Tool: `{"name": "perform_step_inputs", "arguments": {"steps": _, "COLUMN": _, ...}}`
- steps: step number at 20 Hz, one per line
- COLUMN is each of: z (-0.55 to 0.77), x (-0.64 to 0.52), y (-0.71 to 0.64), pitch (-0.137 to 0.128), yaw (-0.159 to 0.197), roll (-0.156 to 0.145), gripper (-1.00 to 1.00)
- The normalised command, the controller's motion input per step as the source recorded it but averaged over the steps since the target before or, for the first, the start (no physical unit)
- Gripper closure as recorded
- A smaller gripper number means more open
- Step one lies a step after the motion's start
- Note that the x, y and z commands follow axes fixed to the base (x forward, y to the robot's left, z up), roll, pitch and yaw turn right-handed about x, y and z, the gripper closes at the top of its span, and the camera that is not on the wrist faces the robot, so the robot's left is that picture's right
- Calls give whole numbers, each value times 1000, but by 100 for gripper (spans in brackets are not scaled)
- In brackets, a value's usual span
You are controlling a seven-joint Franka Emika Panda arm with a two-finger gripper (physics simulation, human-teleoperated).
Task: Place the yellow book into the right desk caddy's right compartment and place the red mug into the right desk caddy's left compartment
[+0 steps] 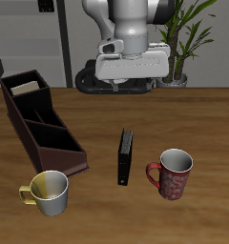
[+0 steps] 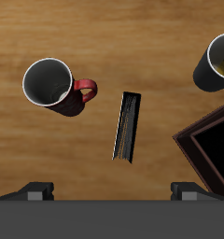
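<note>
The dark red speckled mug (image 1: 174, 173) stands upright on the table near the front edge; it also shows in the wrist view (image 2: 52, 86). The long dark brown caddy (image 1: 52, 143) lies slanting across the table. A pale tan book (image 1: 26, 88) sits in its end section farthest back. The caddy's end section nearest the table's front edge is empty, and one corner of the caddy shows in the wrist view (image 2: 209, 149). My gripper (image 1: 134, 74) hangs high above the table's back, well apart from the mug. In the wrist view my gripper (image 2: 112, 191) is open and empty.
A black book (image 1: 125, 157) stands on edge between the caddy and the red mug, and shows in the wrist view (image 2: 128, 126). A pale yellow mug (image 1: 50, 193) stands by the caddy's near end, and shows in the wrist view (image 2: 217, 61). A potted plant (image 1: 188, 38) stands behind.
</note>
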Motion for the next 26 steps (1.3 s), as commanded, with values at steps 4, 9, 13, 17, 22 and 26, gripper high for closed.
{"name": "perform_step_inputs", "arguments": {"steps": 4, "z": -331, "x": 446, "y": 606, "pitch": -9, "yaw": 185, "roll": 64, "gripper": -100}}
{"name": "perform_step_inputs", "arguments": {"steps": 9, "z": -233, "x": 435, "y": 364, "pitch": 8, "yaw": 83, "roll": 3, "gripper": -100}}
{"name": "perform_step_inputs", "arguments": {"steps": 13, "z": -102, "x": 215, "y": 230, "pitch": -12, "yaw": 20, "roll": -9, "gripper": -100}}
{"name": "perform_step_inputs", "arguments": {"steps": 17, "z": -198, "x": 279, "y": 232, "pitch": -2, "yaw": 30, "roll": -21, "gripper": -100}}
{"name": "perform_step_inputs", "arguments": {"steps": 22, "z": -172, "x": 155, "y": 215, "pitch": 6, "yaw": -4, "roll": -4, "gripper": -100}}
{"name": "perform_step_inputs", "arguments": {"steps": 26, "z": -207, "x": 211, "y": 163, "pitch": -4, "yaw": 7, "roll": -36, "gripper": -100}}
